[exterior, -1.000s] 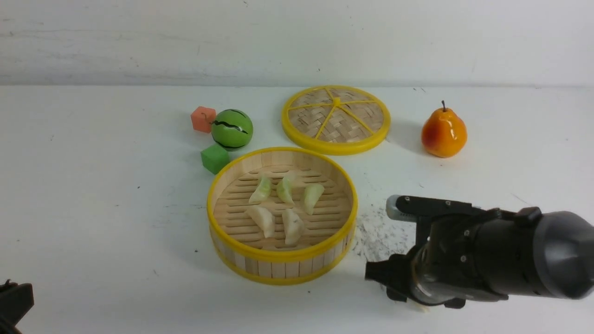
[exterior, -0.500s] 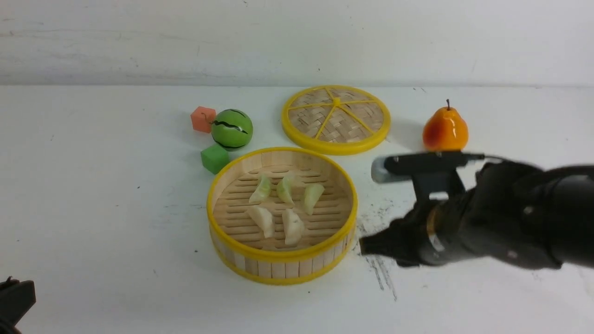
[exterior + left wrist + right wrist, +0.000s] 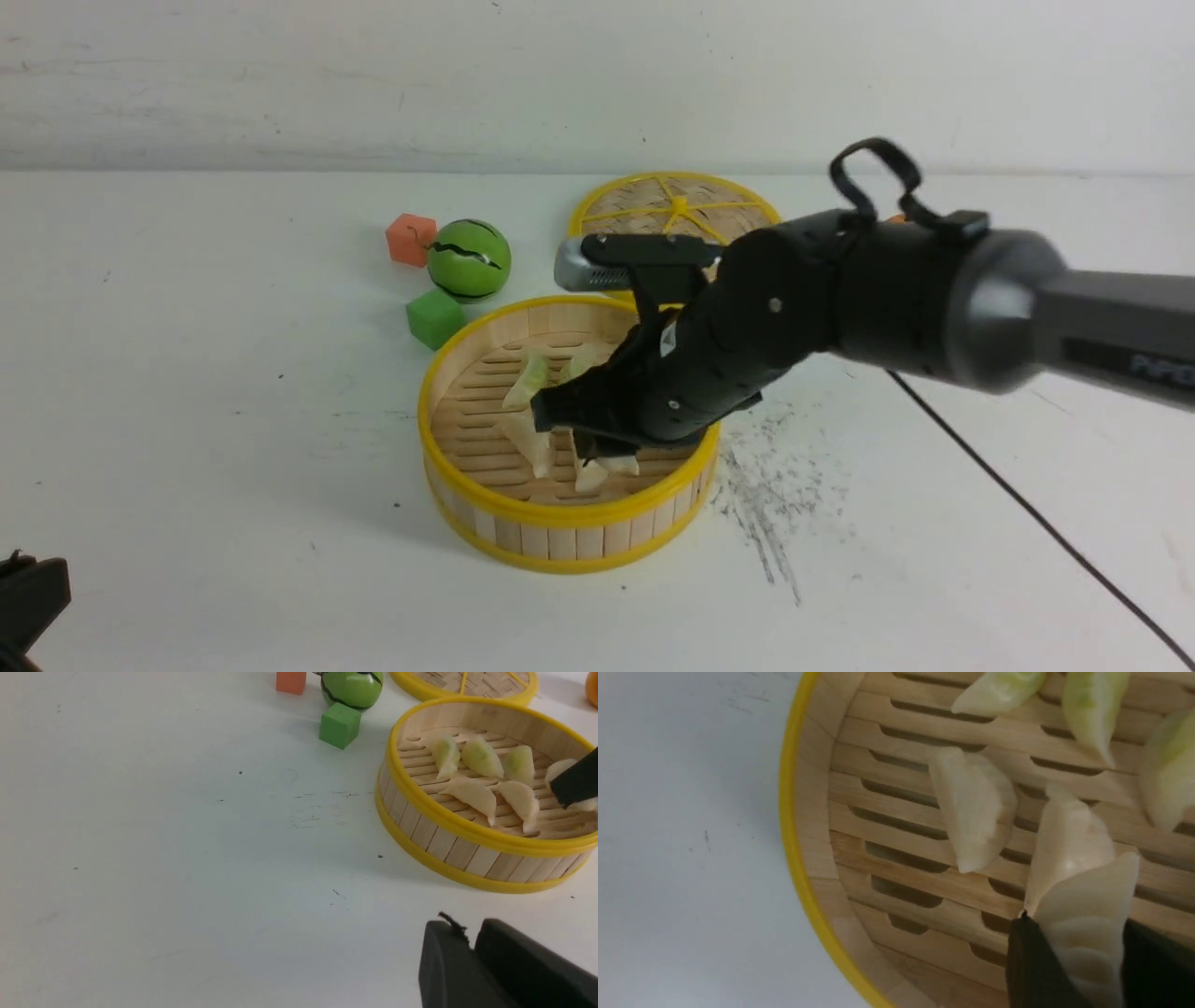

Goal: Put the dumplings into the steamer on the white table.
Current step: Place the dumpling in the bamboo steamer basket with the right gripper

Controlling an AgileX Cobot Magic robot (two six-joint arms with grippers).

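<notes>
Front view: right gripper point(image 3: 588, 448) hangs inside the steamer point(image 3: 560, 539) on the white table point(image 3: 233, 467). Left wrist view: five dumplings point(image 3: 472, 797) lie on its slats; left gripper point(image 3: 469, 938) closure unclear. Right wrist view: jaws pinch the sixth dumpling point(image 3: 1085, 933), not yet released

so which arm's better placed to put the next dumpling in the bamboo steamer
Right. The right pincer grips a cream-white pleated dumpling over the round bamboo steamer; the left pincer sits outside it, empty.
</notes>
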